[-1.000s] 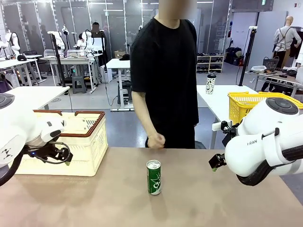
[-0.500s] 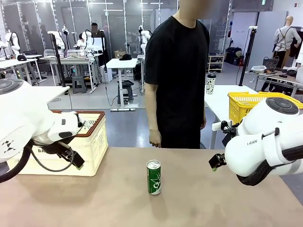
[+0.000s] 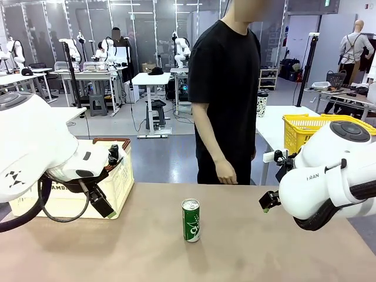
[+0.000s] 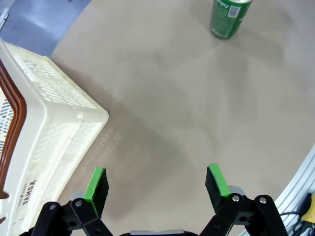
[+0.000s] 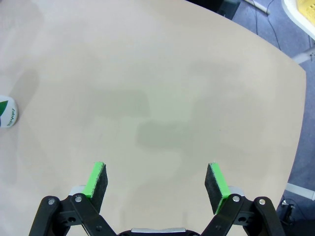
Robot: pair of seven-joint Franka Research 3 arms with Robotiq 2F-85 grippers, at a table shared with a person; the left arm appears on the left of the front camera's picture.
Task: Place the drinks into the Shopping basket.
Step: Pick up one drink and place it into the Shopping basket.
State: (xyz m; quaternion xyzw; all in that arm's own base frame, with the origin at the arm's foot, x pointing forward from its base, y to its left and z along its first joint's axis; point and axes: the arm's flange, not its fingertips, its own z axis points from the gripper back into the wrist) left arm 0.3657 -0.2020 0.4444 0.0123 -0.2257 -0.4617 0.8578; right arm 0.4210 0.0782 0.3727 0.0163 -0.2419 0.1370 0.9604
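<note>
L gripper [image 4: 156, 178]: jaws wide apart, nothing btwn the green pads, bare table [image 4: 162, 98] below. In its wrist view the green can [image 4: 229, 17] stands upright, well ahead & to the right of the fingers. The can's top is cut off by the frame edge, so no lid seen there. Shopping basket [image 4: 54, 113] sits just left of the left finger, corner nearest. One corner & parts of two lattice walls are in frame, brown rim clipped at the edge, "DAMDA" print sideways low down. Only a small strip of basket interior visible, so can't tell contents.

Front view: L arm's white body covers the upper left of the basket, leaving the lower front wall, the right end wall & a bit of rim/handle. The L fingers look dark & foreshortened from there, spread hard to judge.

R gripper [image 5: 156, 177]: jaws wide apart too, empty, over bare table. The can is far left of its left finger, just a sliver at the frame edge w/ part of the label. From the front, one green pad peeks out beside the bulky R arm, rest hidden.

Person [image 3: 226, 88] at far side, hand [image 3: 225, 173] hanging near the table edge beyond the can, not touching it. Yellow basket [image 3: 302, 126] behind, partly blocked by R arm.
</note>
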